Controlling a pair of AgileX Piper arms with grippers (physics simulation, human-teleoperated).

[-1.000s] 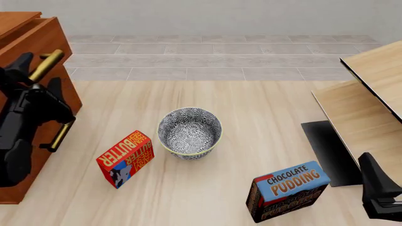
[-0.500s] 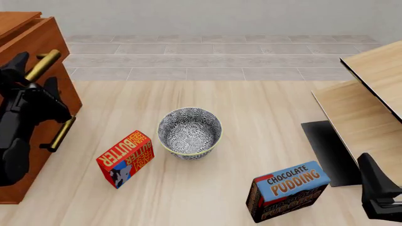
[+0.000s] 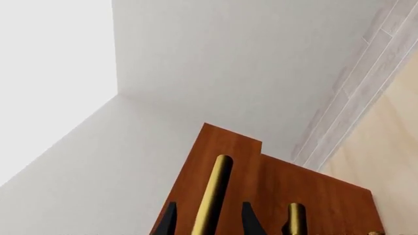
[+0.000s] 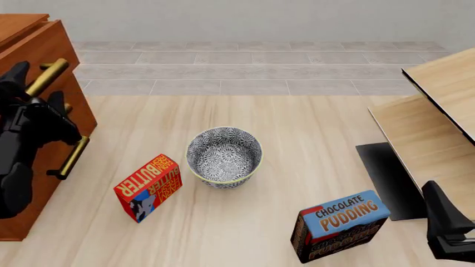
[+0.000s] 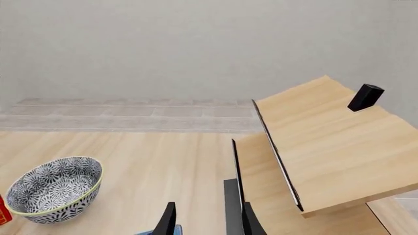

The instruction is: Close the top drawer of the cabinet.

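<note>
Reddish-brown top drawer (image 4: 46, 49), brass-handled, on cabinet (image 4: 70, 119).

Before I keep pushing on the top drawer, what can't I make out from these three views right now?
- Left gripper: its fingers straddle the top drawer's handle, but the left wrist view's edge cuts off the fingers' bases, so contact is unclear.
- Top drawer: in the front view the left arm covers part of its front, and the frame edge crops the cabinet, so the remaining gap cannot be judged.
- Right gripper: only fingertips show.
</note>
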